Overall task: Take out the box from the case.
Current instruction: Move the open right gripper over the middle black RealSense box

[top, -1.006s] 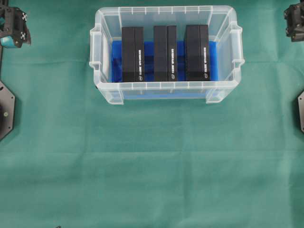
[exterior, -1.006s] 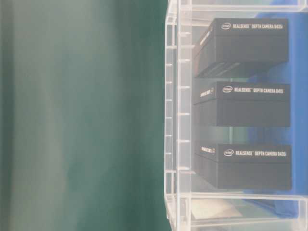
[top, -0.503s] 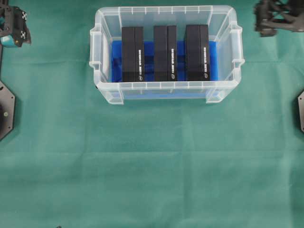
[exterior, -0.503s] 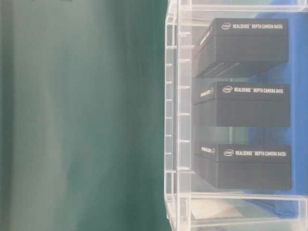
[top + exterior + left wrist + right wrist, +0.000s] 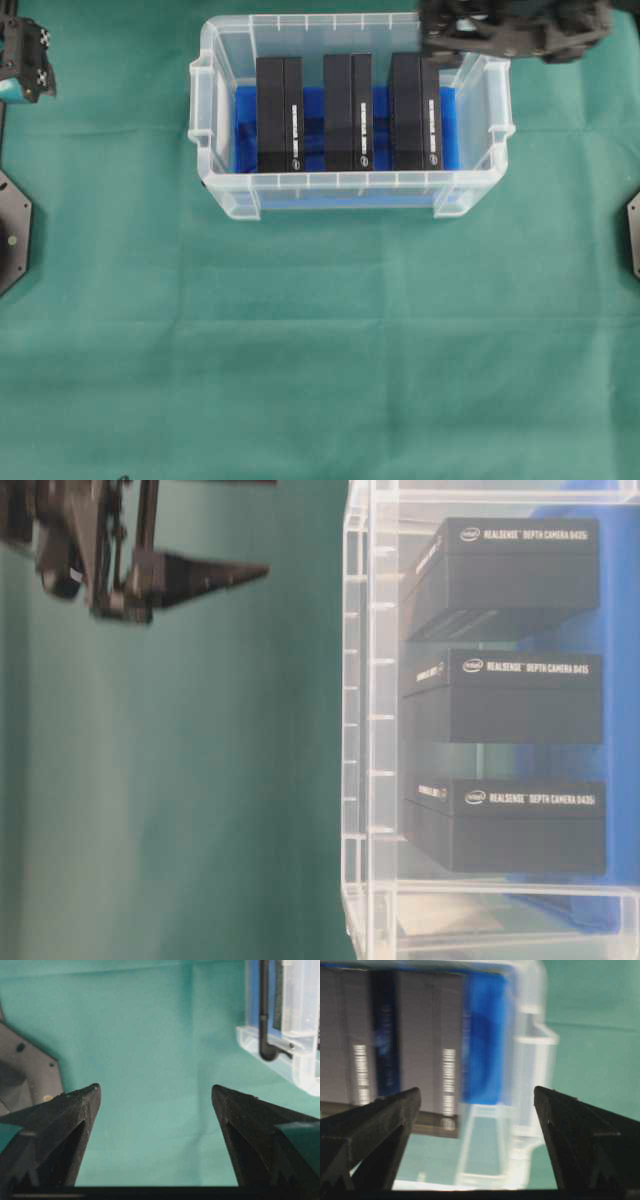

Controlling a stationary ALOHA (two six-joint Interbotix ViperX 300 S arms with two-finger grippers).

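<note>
The case (image 5: 350, 181), a clear plastic bin with a blue bottom, stands at the back middle of the green cloth. Three black boxes stand in it side by side: left (image 5: 279, 112), middle (image 5: 347, 110) and right (image 5: 415, 112). My right gripper (image 5: 437, 38) hovers open and empty above the case's back right corner, near the right box. In its wrist view the gripper (image 5: 476, 1097) frames blurred boxes (image 5: 425, 1045) and the case wall (image 5: 532, 1060). In the table-level view the same gripper (image 5: 266, 528) hangs above the case rim (image 5: 358, 730). My left gripper (image 5: 156, 1092) is open and empty over bare cloth, far left of the case (image 5: 300, 1062).
Green cloth covers the table. Black arm base plates sit at the left edge (image 5: 10, 230) and the right edge (image 5: 633, 235). The left gripper (image 5: 22, 62) rests at the top left corner of the overhead view.
My right arm has swung left from the top right corner to above the case's back right corner, entering the table-level view. The left arm, the case and the boxes have not moved.
</note>
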